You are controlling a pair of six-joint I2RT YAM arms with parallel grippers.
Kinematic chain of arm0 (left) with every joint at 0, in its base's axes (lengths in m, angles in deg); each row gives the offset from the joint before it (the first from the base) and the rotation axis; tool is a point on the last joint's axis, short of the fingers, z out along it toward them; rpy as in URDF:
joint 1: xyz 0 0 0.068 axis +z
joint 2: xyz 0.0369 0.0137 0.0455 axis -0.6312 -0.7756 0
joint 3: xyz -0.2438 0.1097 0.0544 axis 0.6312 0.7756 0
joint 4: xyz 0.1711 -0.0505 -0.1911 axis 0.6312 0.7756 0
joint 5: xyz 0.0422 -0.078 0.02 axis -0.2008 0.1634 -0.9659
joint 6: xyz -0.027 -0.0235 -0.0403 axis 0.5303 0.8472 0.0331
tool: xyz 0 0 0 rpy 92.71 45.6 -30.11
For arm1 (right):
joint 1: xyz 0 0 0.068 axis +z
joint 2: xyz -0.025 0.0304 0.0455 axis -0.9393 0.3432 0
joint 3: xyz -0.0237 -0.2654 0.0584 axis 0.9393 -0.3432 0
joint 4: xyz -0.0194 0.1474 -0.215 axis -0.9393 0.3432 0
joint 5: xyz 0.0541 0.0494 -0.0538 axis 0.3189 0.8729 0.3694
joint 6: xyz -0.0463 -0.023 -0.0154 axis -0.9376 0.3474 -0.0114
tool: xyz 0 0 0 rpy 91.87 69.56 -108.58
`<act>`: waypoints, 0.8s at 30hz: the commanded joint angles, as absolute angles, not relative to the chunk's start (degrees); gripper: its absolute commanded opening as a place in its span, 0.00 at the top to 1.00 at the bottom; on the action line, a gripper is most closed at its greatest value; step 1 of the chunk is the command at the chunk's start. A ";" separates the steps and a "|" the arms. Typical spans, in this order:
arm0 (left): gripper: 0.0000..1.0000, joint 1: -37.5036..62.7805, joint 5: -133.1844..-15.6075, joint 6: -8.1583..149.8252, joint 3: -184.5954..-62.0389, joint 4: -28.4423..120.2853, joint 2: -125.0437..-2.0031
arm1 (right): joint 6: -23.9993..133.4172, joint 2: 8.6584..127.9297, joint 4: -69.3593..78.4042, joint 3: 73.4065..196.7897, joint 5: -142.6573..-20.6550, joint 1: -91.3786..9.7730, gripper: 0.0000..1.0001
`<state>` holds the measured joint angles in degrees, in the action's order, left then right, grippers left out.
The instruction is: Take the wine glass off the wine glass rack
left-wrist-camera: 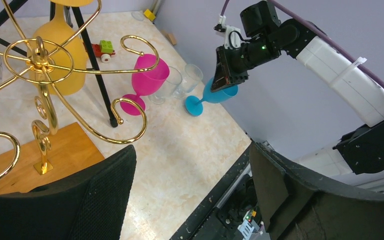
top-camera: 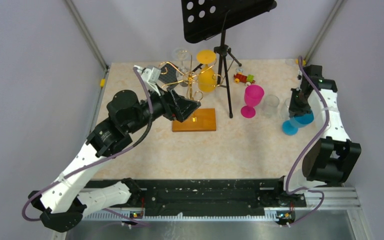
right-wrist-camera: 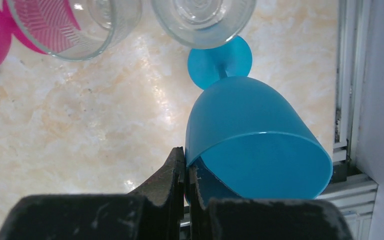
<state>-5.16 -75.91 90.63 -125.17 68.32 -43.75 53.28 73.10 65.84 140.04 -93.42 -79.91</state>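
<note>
At right edge of desk [right-wrist-camera: 80, 125], blue wine glass [right-wrist-camera: 250, 135] tilted, rim pinched in closed right hand [right-wrist-camera: 186, 170]; best righted slowly, foot clear of 2 clear glasses [right-wrist-camera: 202, 20]; left hand [left-wrist-camera: 192, 195] gapes empty beside wine glass rack [left-wrist-camera: 65, 150].

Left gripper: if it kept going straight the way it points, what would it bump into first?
Probably the thin gold wire rack: a lower curled arm hangs just ahead of the open left gripper. Depth is unclear, so it might slip past.
</note>
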 commanded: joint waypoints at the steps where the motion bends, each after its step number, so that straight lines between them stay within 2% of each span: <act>1: 0.14 -5.07 -77.32 90.81 -124.98 66.92 -42.44 | 51.57 72.55 65.10 140.50 -90.27 -78.28 1.00; 9: 0.14 -5.07 -77.41 90.59 -124.74 67.20 -42.34 | 51.53 73.79 66.27 140.65 -93.27 -76.59 0.89; 19: 0.14 -5.07 -77.66 90.38 -124.84 67.40 -42.43 | 51.25 73.87 68.76 141.14 -97.52 -75.00 0.93; 24: 0.14 -5.07 -77.81 90.37 -124.92 67.73 -42.35 | 50.91 74.14 69.07 141.33 -96.62 -74.51 0.92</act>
